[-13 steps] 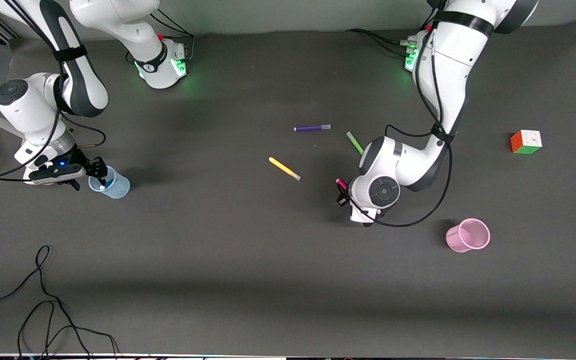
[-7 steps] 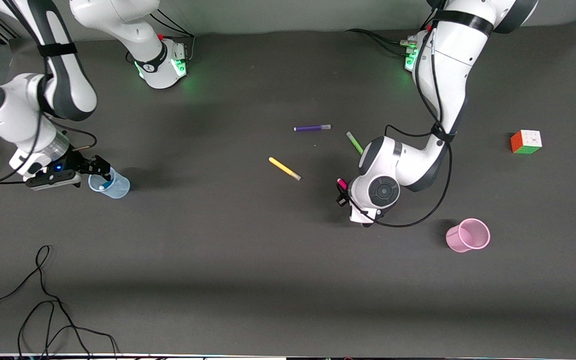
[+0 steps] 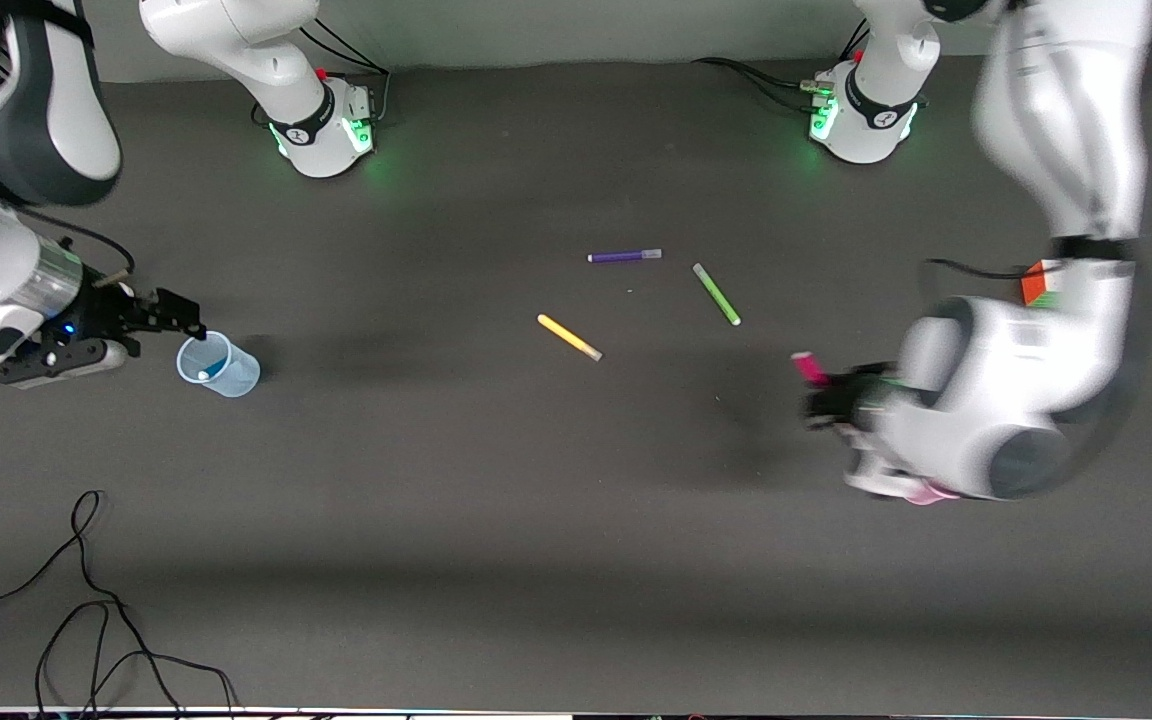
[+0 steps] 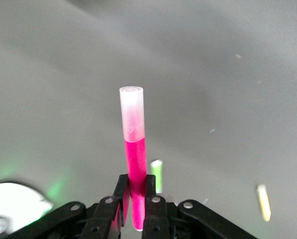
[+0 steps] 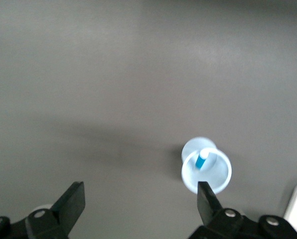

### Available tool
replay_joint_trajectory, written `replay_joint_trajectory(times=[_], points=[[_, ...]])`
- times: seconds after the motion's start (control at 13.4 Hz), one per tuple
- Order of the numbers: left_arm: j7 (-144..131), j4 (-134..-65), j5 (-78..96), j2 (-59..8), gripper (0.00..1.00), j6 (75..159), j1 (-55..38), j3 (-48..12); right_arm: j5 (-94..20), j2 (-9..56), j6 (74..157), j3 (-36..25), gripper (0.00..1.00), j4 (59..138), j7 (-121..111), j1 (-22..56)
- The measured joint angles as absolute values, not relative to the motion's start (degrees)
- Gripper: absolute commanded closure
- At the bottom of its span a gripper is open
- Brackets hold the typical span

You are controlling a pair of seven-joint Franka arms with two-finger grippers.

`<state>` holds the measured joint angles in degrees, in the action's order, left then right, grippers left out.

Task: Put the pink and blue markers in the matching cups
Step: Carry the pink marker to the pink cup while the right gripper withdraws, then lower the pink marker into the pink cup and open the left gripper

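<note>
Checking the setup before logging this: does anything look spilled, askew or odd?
Nothing stands out. The blue marker stands in the upright blue cup; the left claw grips the pink marker. Three spare markers lie scattered mid-table.

— How's the light?
— Even and soft, from overhead; faint shadows on the dark table (image 3: 496, 500).
— Any blur?
— The left arm (image 3: 1026, 400) smears heavily; green glow at both bases.
</note>
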<state>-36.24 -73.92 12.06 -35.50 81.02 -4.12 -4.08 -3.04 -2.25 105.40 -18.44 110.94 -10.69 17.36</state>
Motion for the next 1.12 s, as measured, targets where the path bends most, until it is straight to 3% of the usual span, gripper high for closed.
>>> replay_joint_trajectory(times=[0.15, 0.37, 0.75, 1.12], points=[[-26.1, -69.9, 12.4, -35.5, 1.0, 74.4, 4.1, -4.0, -2.3, -3.2, 97.9, -13.9, 0.0, 105.6, -7.5, 14.6], [-14.5, -69.1, 13.4, -37.4, 1.0, 72.5, 15.0, -4.2, -1.6, -4.0, 89.3, -9.4, 0.0, 98.2, -5.1, 11.0], [-11.8, -68.6, 23.2, -44.9, 1.0, 72.9, 18.7, -5.4, -1.4, -1.8, 88.8, -9.4, 0.0, 95.9, -4.5, 10.7], [-11.8, -63.6, 33.4, -49.3, 1.0, 73.0, 20.1, -5.4, 1.5, 0.4, 89.6, -9.2, 0.0, 95.0, -2.2, 10.7]])
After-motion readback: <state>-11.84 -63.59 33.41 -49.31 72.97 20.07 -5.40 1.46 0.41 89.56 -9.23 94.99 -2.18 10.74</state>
